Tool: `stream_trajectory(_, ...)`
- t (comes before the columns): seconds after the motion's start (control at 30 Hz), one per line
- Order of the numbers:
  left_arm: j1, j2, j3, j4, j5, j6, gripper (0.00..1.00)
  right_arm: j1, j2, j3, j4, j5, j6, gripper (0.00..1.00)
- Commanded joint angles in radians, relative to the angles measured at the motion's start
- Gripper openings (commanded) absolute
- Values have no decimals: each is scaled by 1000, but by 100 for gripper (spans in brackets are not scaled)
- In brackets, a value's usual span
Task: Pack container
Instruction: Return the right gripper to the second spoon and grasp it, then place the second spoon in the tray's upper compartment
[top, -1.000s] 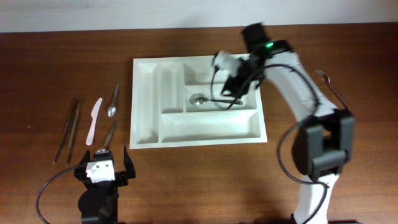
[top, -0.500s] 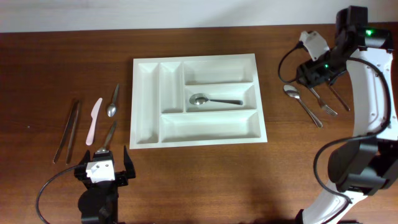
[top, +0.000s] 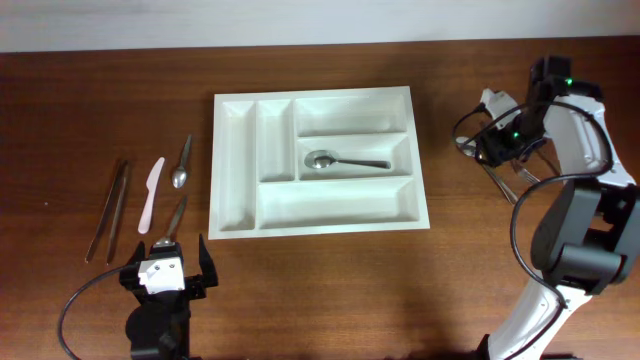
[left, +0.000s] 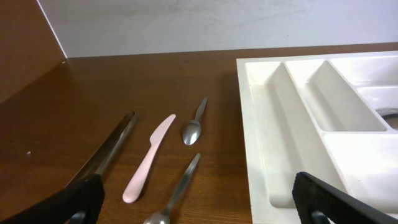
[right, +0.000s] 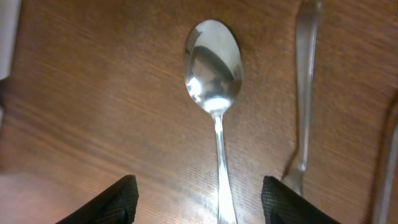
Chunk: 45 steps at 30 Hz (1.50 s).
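On the left, nothing has moved. The tongs (top: 110, 208), pale knife (top: 151, 190) & 2 small spoons (top: 181, 164) lie on the table (top: 60, 120) as before. The L pincer (top: 167, 264) waits near them, spread wide, holding nothing.

In the middle sits the container (top: 340, 206), a big white tray. One spoon (top: 335, 160) now lies in its middle long slot, put there by the R arm a sec ago. The other slots have nothing in them.

On the right, the R pincer (right: 202, 202) has left the tray, swung out & come down low over the next spoon (right: 213, 62). It is spread open, with the handle running between its 2 fingers (right: 115, 200); it isn't pinching yet. Another silver piece (right: 305, 93) lies just beside.

So 1 thing is packed, no. 2 looks next, and lots more wait on both sides.
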Motion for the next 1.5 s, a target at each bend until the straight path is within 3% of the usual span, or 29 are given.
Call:
stream_trajectory(0.0, 4, -5, -5, 3, 8, 19, 99, 3, 28, -45, 39, 3, -3, 64)
stream_trajectory(0.57, 4, -5, -5, 3, 8, 19, 99, 3, 100, -164, 176, -27, -2, 64)
stream_trajectory(0.7, 4, -5, -5, 3, 7, 19, 99, 3, 100, -164, 182, -26, -2, 28)
stream_trajectory(0.83, 4, -5, -5, 3, 8, 19, 99, 3, 100, -163, 182, -26, -2, 6)
stream_trajectory(0.97, 4, -5, -5, 3, 8, 19, 99, 3, 97, -152, 174, -27, 10, 4)
stream_trajectory(1.07, 4, -5, -5, 3, 8, 19, 99, 6, 78, -90, 142, -56, 35, 4)
stream_trajectory(1.3, 4, -5, -5, 3, 8, 19, 99, 71, 33, 282, -67, -174, 42, 4)
stream_trajectory(1.47, 4, -5, -5, 3, 7, 19, 99, 187, 33, 489, -208, -208, -88, 4)
